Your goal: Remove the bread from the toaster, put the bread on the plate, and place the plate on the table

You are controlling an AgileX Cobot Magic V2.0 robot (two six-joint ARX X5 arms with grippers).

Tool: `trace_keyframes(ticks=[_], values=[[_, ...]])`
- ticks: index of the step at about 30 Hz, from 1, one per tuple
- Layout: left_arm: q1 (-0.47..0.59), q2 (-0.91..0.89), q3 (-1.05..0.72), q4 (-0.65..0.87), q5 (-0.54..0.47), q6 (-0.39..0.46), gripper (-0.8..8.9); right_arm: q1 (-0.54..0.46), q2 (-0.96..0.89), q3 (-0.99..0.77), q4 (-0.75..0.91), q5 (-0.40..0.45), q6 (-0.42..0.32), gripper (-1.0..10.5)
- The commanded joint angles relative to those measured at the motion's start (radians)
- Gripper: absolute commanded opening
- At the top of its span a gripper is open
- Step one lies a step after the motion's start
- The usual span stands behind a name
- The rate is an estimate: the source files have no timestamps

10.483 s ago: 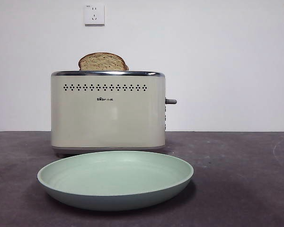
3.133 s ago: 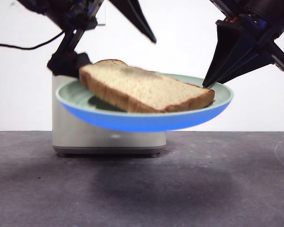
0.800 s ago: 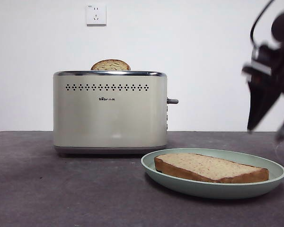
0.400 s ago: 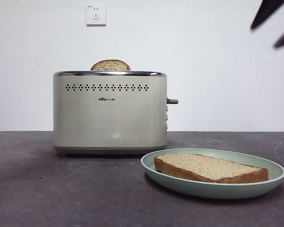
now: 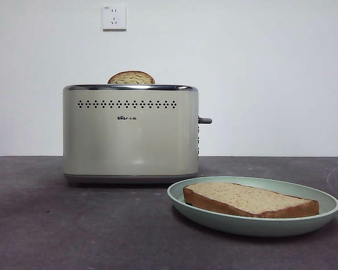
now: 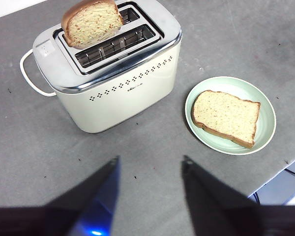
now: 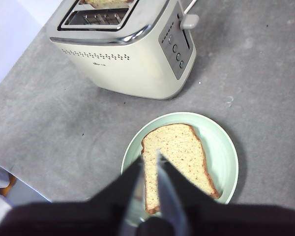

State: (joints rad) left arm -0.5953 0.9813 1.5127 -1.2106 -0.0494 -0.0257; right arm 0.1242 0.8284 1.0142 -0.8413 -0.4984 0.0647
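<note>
The bread (image 5: 250,199) lies flat on the mint green plate (image 5: 186,198), which rests on the dark grey table (image 5: 73,225) in front of and to the right of the cream toaster (image 5: 129,135). The second domed slice (image 5: 131,77) stands in the toaster's rear slot. No gripper shows in the front view. In the left wrist view my left gripper (image 6: 150,164) is open and empty, high above the table, with the toaster (image 6: 118,83), plate (image 6: 266,105) and bread (image 6: 226,117) below. My right gripper (image 7: 149,157) hangs empty above the bread (image 7: 179,152) and plate (image 7: 221,147), its jaws almost together.
A wall socket (image 5: 114,17) sits on the white wall behind. The toaster's grey lever (image 5: 205,120) sticks out on its right side. A white cord (image 6: 27,78) loops from the toaster's end. The table's edge (image 6: 280,169) runs close beyond the plate.
The dark gripper at the right rose away from the plate, reached the top right corner, and has now left the front view. Plate, bread and toaster have not moved.
</note>
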Motion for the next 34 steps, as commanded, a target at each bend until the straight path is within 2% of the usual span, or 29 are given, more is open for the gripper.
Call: trace_keyframes(ticks=[1,23,28,30,32,34], values=[[-0.003,-0.002,-0.002,0.006,0.002,0.011,-0.08,0.001,0.000,-0.001,0.001,0.000,-0.011,-0.1],[-0.002,-0.001,-0.002,0.013,0.002,-0.003,-0.04,0.001,0.000,-0.001,0.002,0.007,-0.011,0.0],[0.033,-0.032,-0.002,0.026,0.001,0.015,-0.04,0.001,0.000,-0.001,0.002,0.007,-0.011,0.0],[0.065,-0.061,-0.025,0.105,0.003,0.002,-0.04,0.001,0.000,-0.001,0.002,0.007,-0.010,0.0],[0.111,-0.114,-0.111,0.296,0.004,0.011,-0.04,0.001,0.000,-0.001,0.002,0.007,-0.011,0.0],[0.168,-0.196,-0.278,0.574,0.007,0.014,-0.04,0.001,0.000,-0.001,0.002,0.007,-0.011,0.0]])
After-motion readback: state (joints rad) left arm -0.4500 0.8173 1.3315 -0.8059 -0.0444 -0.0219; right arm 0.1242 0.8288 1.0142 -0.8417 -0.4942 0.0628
